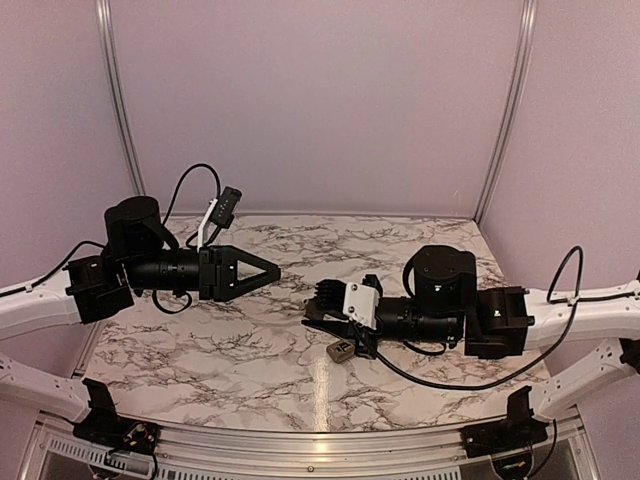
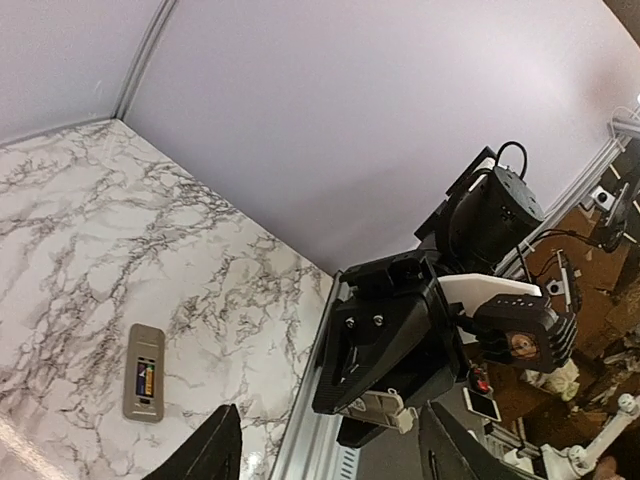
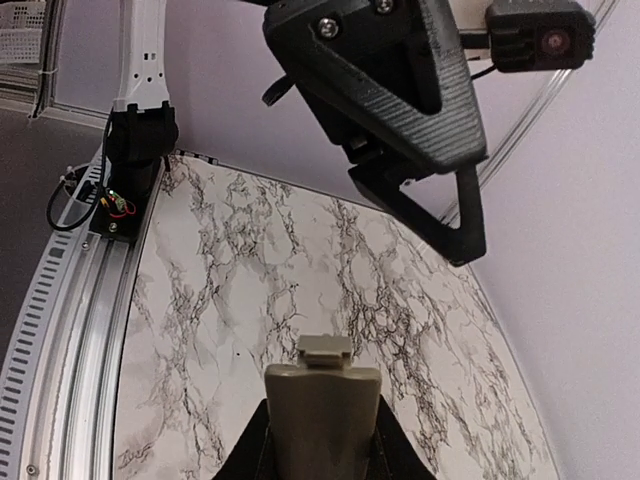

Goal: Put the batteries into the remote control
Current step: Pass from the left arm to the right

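Note:
The remote control point(image 2: 143, 372) lies back side up on the marble table point(image 2: 80, 230), with its compartment uncovered. The batteries point(image 2: 146, 378), one dark and one gold, sit side by side inside it. From above the remote control point(image 1: 340, 350) is a small grey block just under my right arm. My right gripper point(image 3: 322, 440) is shut on a grey-beige battery cover point(image 3: 322, 400), held above the table. The same cover point(image 2: 382, 405) pokes from the right gripper point(image 2: 385, 350) in the left wrist view. My left gripper point(image 1: 262, 270) hangs open and empty, facing the right one, its fingers point(image 2: 205, 455) wide apart.
An aluminium rail point(image 3: 60, 330) runs along the table's near edge. Pale walls and metal posts point(image 1: 118, 100) close in the back and sides. A cable point(image 1: 480, 385) from the right arm loops low over the table.

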Controlling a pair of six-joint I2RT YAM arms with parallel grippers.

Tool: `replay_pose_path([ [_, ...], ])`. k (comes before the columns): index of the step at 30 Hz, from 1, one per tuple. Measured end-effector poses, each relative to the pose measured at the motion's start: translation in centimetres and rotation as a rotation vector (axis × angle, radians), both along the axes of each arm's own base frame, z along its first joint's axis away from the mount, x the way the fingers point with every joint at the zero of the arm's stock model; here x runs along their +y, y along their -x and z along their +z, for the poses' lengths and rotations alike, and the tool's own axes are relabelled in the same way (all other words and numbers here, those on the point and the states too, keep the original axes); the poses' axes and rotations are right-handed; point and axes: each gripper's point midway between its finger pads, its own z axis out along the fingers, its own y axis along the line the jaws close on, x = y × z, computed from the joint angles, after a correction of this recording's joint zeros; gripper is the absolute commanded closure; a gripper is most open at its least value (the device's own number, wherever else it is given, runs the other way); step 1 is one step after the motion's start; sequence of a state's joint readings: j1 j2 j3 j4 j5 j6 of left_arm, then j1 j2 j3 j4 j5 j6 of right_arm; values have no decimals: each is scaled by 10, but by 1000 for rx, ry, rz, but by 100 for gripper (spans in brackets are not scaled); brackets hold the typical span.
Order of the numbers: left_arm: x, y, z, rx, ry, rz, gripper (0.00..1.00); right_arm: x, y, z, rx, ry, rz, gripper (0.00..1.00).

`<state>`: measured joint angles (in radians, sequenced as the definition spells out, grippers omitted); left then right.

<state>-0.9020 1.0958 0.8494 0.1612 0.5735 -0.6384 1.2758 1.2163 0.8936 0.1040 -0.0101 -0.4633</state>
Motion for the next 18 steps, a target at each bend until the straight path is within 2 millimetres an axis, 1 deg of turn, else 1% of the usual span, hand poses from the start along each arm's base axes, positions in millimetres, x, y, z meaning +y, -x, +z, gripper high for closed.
replay_pose_path([
  [2,11,-3,6,-140,-56,52,38,0,3,-8,34,34,13,85],
  [5,27,-1,2,-320,-150,89,39,1,8,-21,87,91,31,84],
  [7,34,5,-3,-415,-204,79,39,1,11,-29,122,125,43,85],
  [10,39,20,-9,-545,-250,34,39,-1,18,-36,166,159,63,84],
  [13,37,34,-16,-631,-275,-16,38,-2,23,-41,201,180,86,84],
  [18,17,54,-36,-721,-327,-110,39,2,29,-47,245,208,115,85],
])
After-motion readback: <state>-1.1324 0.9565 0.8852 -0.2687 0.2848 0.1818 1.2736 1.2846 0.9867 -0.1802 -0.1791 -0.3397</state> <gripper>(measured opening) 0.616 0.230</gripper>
